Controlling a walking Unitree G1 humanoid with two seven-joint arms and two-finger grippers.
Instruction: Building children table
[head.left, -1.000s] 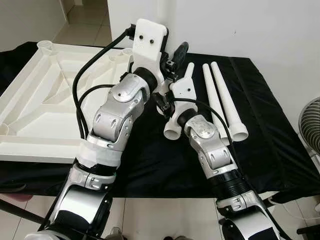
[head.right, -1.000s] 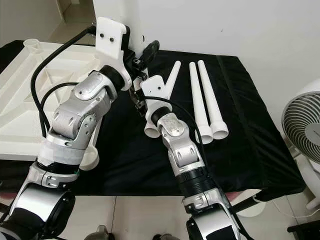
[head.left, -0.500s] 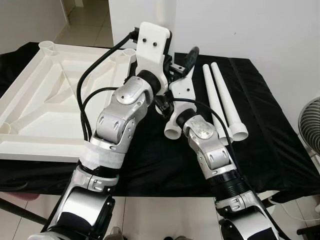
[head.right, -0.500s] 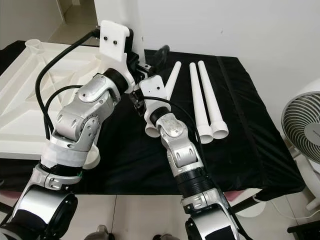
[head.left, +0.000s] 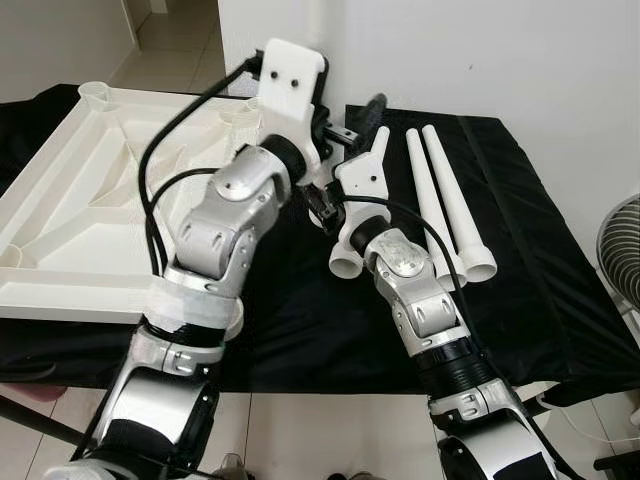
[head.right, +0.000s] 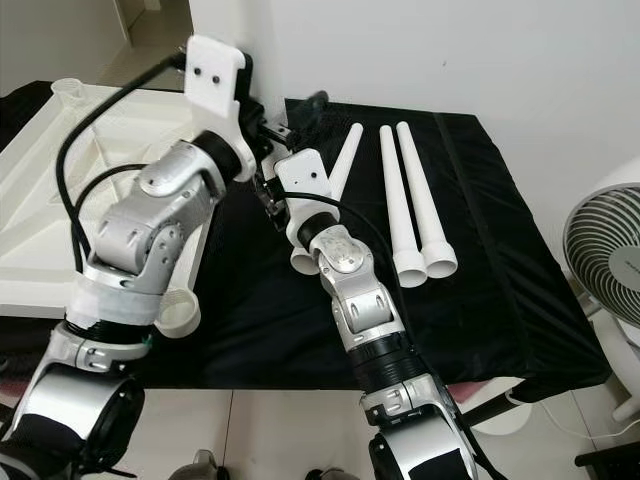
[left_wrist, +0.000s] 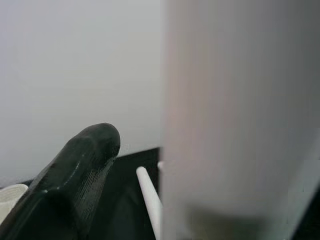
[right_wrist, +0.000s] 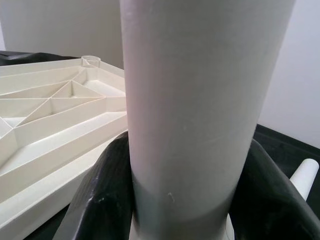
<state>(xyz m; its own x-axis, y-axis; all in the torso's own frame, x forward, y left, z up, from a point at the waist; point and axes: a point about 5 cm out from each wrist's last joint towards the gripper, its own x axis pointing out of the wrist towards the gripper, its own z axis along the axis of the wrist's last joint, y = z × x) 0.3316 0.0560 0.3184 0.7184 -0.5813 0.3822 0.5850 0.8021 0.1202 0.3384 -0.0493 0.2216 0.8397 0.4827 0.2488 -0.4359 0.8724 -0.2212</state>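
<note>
**Right wrist view: leg pinched, handover or reposition under way**

Right wrist view showed the right gripper (right_wrist: 182, 200) with both black fingers (right_wrist: 102, 195) pressed against the sides of a white table leg (right_wrist: 195, 100), clamped around it. In the head views that same leg (head.left: 362, 205) stood upright in the air, clear of the black cloth (head.left: 300, 310), and the right gripper (head.left: 335, 205) sat at mid-shaft.

Left gripper (head.left: 350, 125) reached in from the side near the leg's upper part. Left wrist view had one black finger (left_wrist: 75, 175) to one side of a blurred white shaft (left_wrist: 235, 115) very close to the lens; the other finger was out of frame, so I could not tell whether that gripper was spread or closed, or touching the leg at all.

Three more legs (head.left: 445, 200) lay on the cloth, two side by side and one slanted, wide ends toward the robot. The upturned white tabletop (head.left: 80, 200) sat on the robot's left with ribs showing and a round socket (head.left: 95, 93) at its far corner. No leg looked fitted.

Step, as I judged it: handing over or repositioning the first leg for insertion. The next move probably called for carrying it to a corner socket and lining up the correct end before pushing. Risk: leg slipping or tilting in a two-finger pinch.
</note>
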